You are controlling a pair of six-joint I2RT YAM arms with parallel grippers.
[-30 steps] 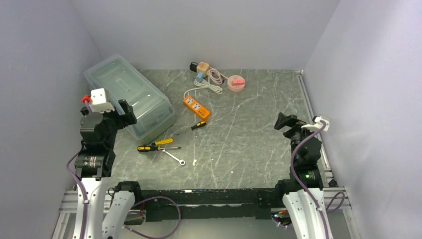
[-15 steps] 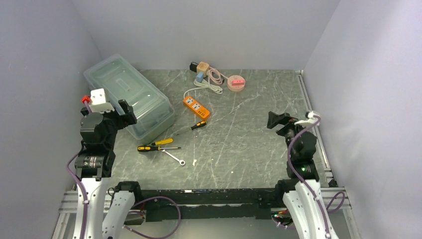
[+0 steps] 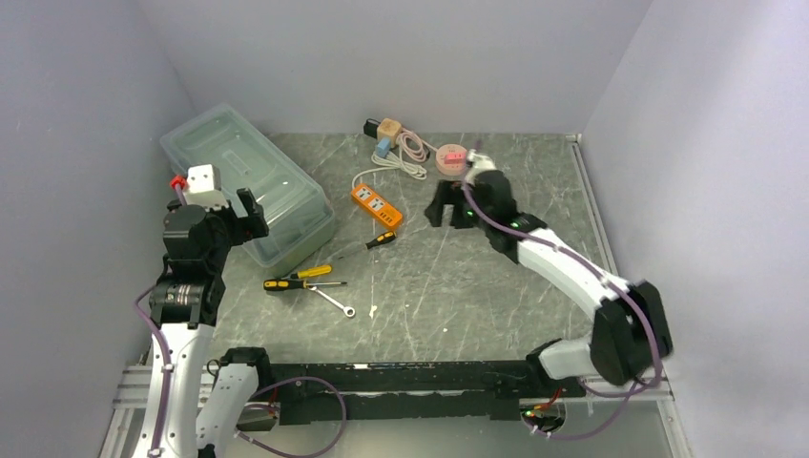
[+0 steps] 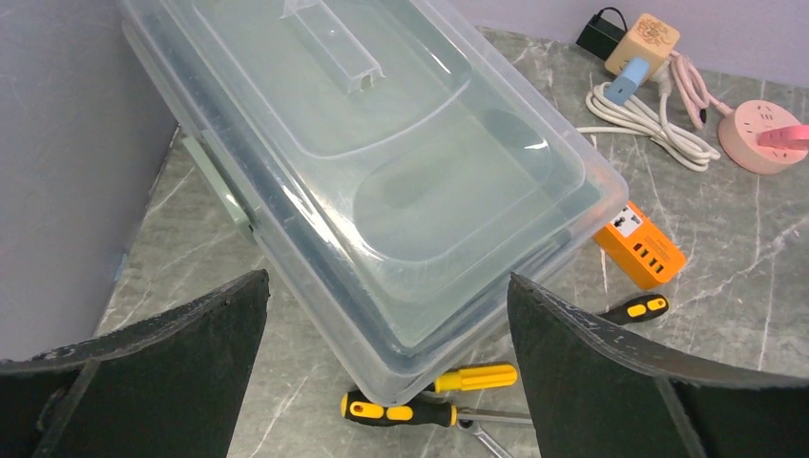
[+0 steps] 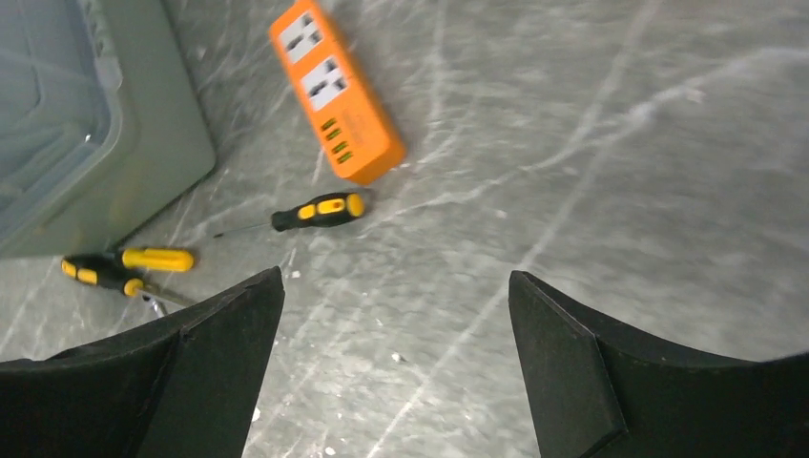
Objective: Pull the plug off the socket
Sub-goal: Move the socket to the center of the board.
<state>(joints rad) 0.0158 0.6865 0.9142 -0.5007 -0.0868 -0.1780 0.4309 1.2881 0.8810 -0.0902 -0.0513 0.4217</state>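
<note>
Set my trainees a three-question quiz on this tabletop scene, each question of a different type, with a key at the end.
1. True or false: the pink plug sits in the round pink socket.
2. The right gripper is: A) open B) shut on the plug C) shut, empty.
3. Fill in: the left gripper faces a clear plastic ____.
Key: 1 true; 2 A; 3 box.

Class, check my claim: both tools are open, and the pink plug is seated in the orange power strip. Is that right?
Not quite. The pink plug sits in the round pink socket, not the orange power strip; the left wrist view shows it. The left tool and right tool are both open, as stated.
</note>
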